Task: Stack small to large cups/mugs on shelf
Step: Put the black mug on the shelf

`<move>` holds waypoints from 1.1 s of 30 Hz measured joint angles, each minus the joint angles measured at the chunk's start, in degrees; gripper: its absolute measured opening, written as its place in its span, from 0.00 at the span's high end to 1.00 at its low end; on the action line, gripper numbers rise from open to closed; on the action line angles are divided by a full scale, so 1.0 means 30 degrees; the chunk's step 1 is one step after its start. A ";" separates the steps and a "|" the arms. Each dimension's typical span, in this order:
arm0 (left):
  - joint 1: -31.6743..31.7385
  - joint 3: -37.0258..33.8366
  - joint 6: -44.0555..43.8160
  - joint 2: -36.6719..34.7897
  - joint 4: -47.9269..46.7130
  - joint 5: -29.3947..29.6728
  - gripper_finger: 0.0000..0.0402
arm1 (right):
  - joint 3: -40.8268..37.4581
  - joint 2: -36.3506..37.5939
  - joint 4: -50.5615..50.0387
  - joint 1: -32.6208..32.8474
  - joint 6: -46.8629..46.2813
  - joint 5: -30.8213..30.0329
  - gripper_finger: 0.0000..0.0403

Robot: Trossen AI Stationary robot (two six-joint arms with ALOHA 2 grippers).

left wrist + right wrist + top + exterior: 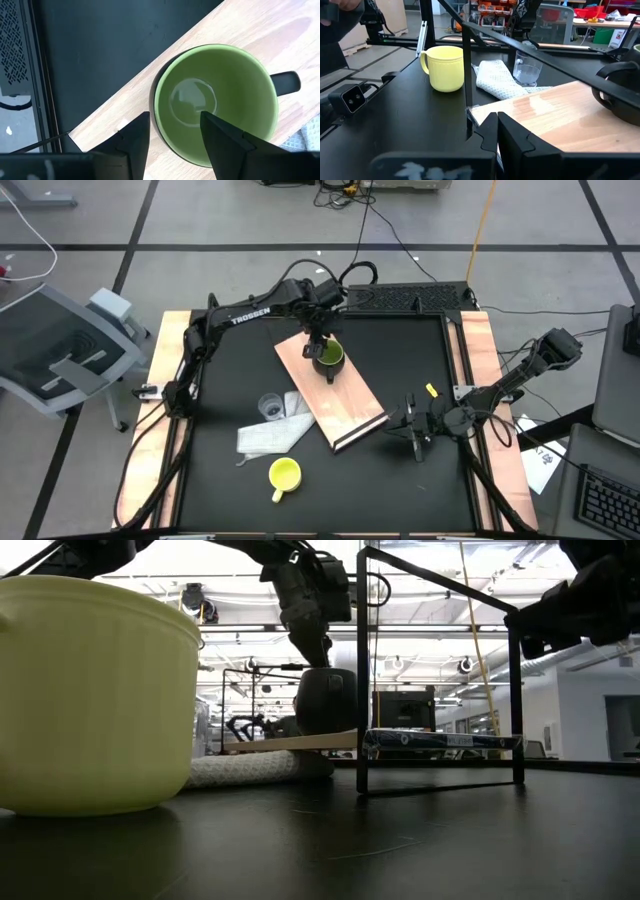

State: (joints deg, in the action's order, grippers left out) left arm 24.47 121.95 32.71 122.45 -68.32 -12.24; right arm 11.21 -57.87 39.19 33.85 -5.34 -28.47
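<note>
Yellow mug [85,700] and clear cup [270,407] wait off the shelf [352,415]; left gripper [172,132], fingers spread astride the green mug's [330,358] rim on the board, likely seating the largest first; right gripper [413,427] idles closed.

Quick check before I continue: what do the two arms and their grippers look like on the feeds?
Both are dark, jointed arms. The left arm carries white TROSSEN lettering on one link and black cables looping near its wrist. The left gripper has two flat black fingers with angular tips. The right arm is equally dark; the right gripper shows similar black angular fingers.
</note>
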 joint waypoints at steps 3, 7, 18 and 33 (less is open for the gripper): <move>0.0013 -0.0003 -0.0100 0.0000 -0.0013 -0.0063 0.56 | 0.0005 -0.0027 -0.0008 0.0000 0.0000 0.0000 1.00; 0.0015 0.0000 -0.0151 0.0000 -0.0005 -0.0057 0.56 | 0.0005 -0.0034 -0.0005 0.0000 0.0000 0.0000 1.00; 0.0015 0.0000 -0.1293 0.0000 0.0261 -0.0019 0.56 | 0.0005 -0.0034 0.0002 0.0000 0.0000 0.0000 1.00; -0.0211 -0.0785 -0.1614 -0.0001 0.0789 0.0864 0.56 | 0.0005 -0.0042 0.0009 0.0000 -0.0002 0.0000 1.00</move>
State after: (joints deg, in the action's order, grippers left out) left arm 23.84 119.59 27.87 122.45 -65.95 -9.65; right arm 11.22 -58.00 39.22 33.85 -5.35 -28.47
